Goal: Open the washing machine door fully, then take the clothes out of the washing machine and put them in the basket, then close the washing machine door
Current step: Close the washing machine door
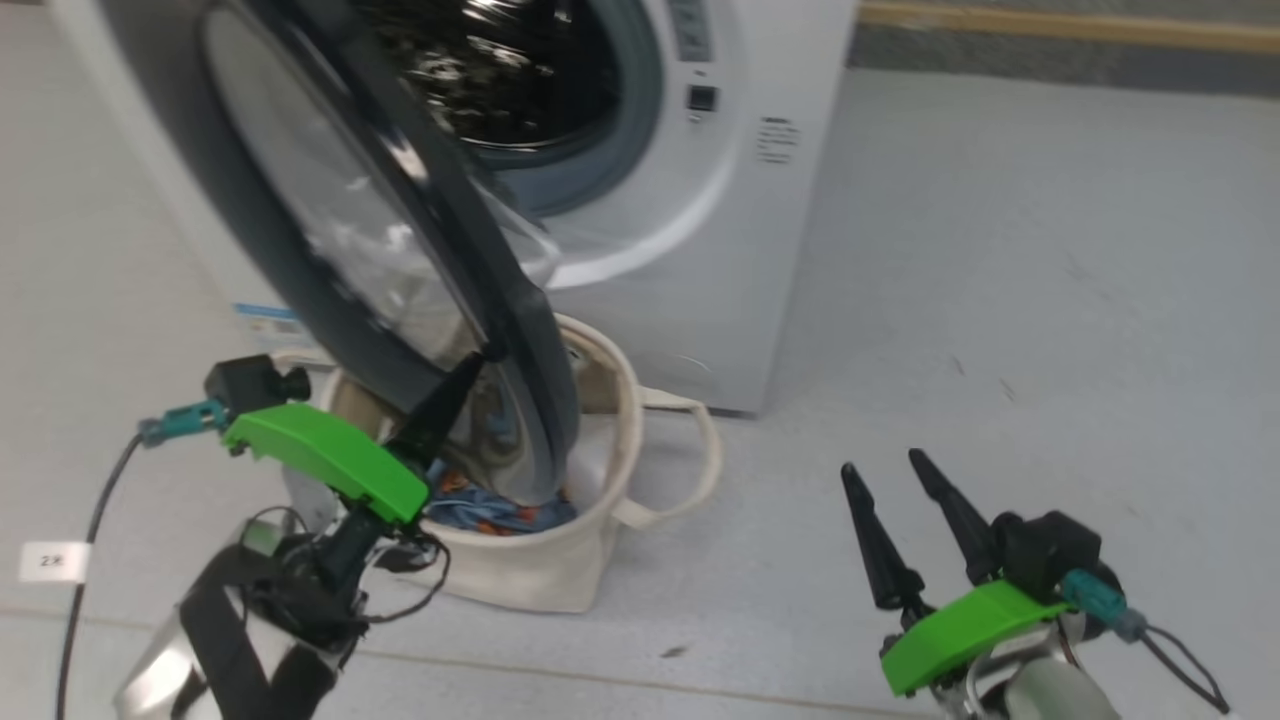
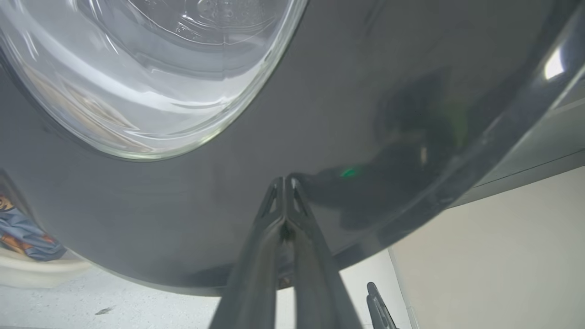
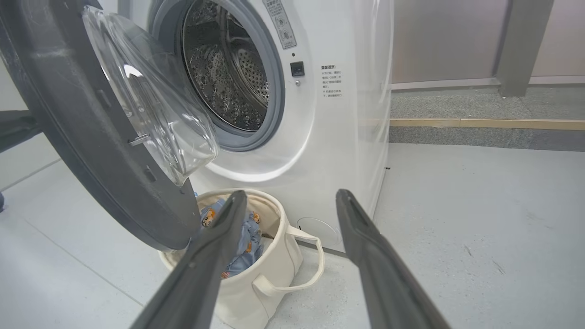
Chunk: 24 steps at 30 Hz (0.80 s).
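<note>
The white washing machine (image 1: 700, 250) (image 3: 338, 137) stands with its steel drum (image 3: 228, 77) exposed. The washing machine door (image 1: 230, 210) (image 3: 91, 137) hangs partly swung out over the basket (image 1: 590, 560) (image 3: 269, 278). Light blue printed clothes (image 1: 500, 515) (image 3: 247, 237) (image 2: 23, 233) lie inside the basket. My left gripper (image 1: 472, 368) (image 2: 284, 181) is shut, its tips touching the outer black rim of the door (image 2: 183, 205) just below the glass window (image 2: 151, 77). My right gripper (image 1: 882, 463) (image 3: 291, 194) is open and holds nothing, hovering over the floor to the right of the basket.
Grey floor spreads to the right of the machine. A raised step with a yellowish strip (image 1: 1050, 25) (image 3: 484, 123) runs along the back, with a grey pillar (image 3: 521, 45) behind it. A cable with a white tag (image 1: 55, 560) hangs by my left arm.
</note>
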Motion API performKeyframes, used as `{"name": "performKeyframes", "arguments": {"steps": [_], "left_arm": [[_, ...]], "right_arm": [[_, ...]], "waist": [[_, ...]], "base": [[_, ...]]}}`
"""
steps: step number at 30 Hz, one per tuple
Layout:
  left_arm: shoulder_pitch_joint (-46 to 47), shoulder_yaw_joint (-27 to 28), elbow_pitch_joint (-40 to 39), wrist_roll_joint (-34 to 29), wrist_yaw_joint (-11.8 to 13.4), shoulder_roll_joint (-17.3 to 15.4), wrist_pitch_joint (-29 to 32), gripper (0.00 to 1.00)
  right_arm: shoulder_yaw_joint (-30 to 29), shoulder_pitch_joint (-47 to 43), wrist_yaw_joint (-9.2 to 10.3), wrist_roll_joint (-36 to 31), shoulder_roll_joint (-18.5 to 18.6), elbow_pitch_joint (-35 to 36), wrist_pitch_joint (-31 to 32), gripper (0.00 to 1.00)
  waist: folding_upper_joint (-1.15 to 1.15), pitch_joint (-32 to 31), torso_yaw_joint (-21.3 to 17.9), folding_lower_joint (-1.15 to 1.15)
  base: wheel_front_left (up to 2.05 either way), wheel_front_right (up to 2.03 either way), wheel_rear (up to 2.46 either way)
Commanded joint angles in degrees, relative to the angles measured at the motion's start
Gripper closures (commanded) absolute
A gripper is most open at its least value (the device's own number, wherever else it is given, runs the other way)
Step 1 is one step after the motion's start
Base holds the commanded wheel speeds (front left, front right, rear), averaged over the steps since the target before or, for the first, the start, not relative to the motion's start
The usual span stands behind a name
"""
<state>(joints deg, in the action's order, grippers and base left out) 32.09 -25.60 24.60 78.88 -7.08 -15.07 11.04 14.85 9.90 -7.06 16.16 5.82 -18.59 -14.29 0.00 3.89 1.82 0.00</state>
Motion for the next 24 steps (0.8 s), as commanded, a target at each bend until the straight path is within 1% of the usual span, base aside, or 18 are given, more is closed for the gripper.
{"name": "performKeyframes", "arguments": {"steps": [1,8,9,14,20,24], "left_arm": [[4.57,1.90,-1.18,0.88,-0.41,-2.19,-1.00,1.00],[6.98,1.96,0.73,0.95,-0.41,-4.36,-4.33,1.00],[6.98,1.96,0.73,0.95,-0.41,-4.36,-4.33,1.00],[8.82,2.17,2.40,1.29,-0.41,-5.86,-6.49,1.00],[10.39,1.74,3.69,2.23,-0.41,-7.03,-8.17,1.00],[10.28,0.45,3.41,1.98,-0.41,-7.85,-9.29,1.00]], "right_arm": [[0.33,2.51,-0.43,-0.47,-0.64,2.34,-0.71,0.00],[-0.91,3.22,-0.43,-0.69,-1.29,3.37,-0.71,0.00],[-0.91,3.22,-0.43,-0.69,-1.29,3.37,-0.71,0.00],[-1.26,3.88,-0.43,-0.67,-1.74,3.80,-0.71,0.00],[-1.75,4.13,-0.43,-0.78,-2.07,4.16,-0.71,0.00],[-2.35,3.98,-0.43,-1.07,-2.11,4.32,-0.71,0.00]], "waist": [[0.00,1.90,-3.56,0.00],[0.00,4.10,-9.37,0.00],[0.00,4.10,-9.37,0.00],[0.00,5.13,-12.00,0.00],[0.00,5.63,-13.23,0.00],[0.00,5.45,-12.67,0.00]], "base": [[0.00,0.00,0.00],[0.00,0.00,0.00],[0.00,0.00,0.00],[0.00,0.00,0.00],[0.00,0.00,0.00],[0.00,0.00,0.00]]}}
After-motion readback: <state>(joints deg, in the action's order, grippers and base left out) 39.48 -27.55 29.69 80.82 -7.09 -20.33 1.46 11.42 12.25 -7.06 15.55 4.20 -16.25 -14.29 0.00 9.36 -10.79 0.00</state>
